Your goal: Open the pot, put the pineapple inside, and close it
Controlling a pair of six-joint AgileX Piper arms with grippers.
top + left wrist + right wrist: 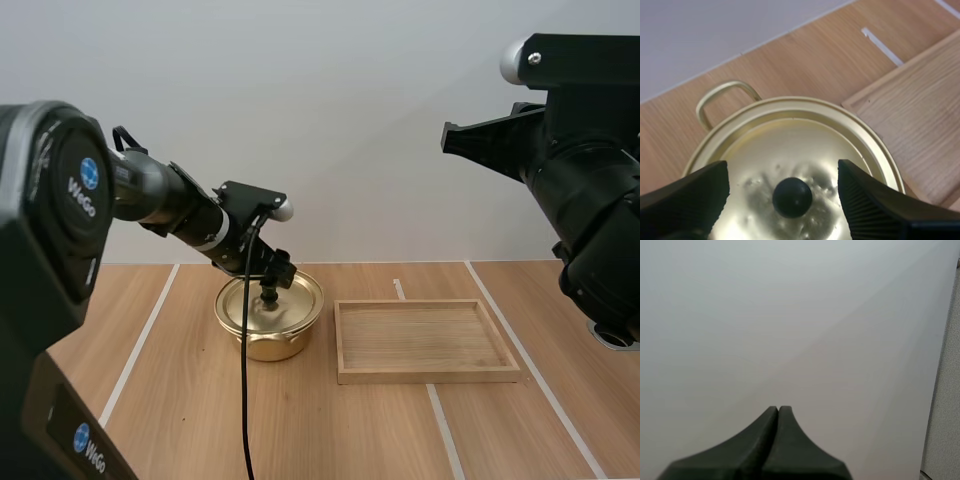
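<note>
My left pincer (782, 175) stands wide astride the upward-pointing knob (792, 197) of the lid (790, 132) lying flat on the pot (268, 346), while my right pincer (778, 411) is pressed together, empty.

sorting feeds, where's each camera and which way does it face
High: behind and above the bases, looking down at the table; both arms show.
Left wrist: on left arm, over the lid knob; open left gripper.
Right wrist: right arm, facing blank wall; shut right gripper.
Shared: high and left wrist both see pot, tray.
</note>
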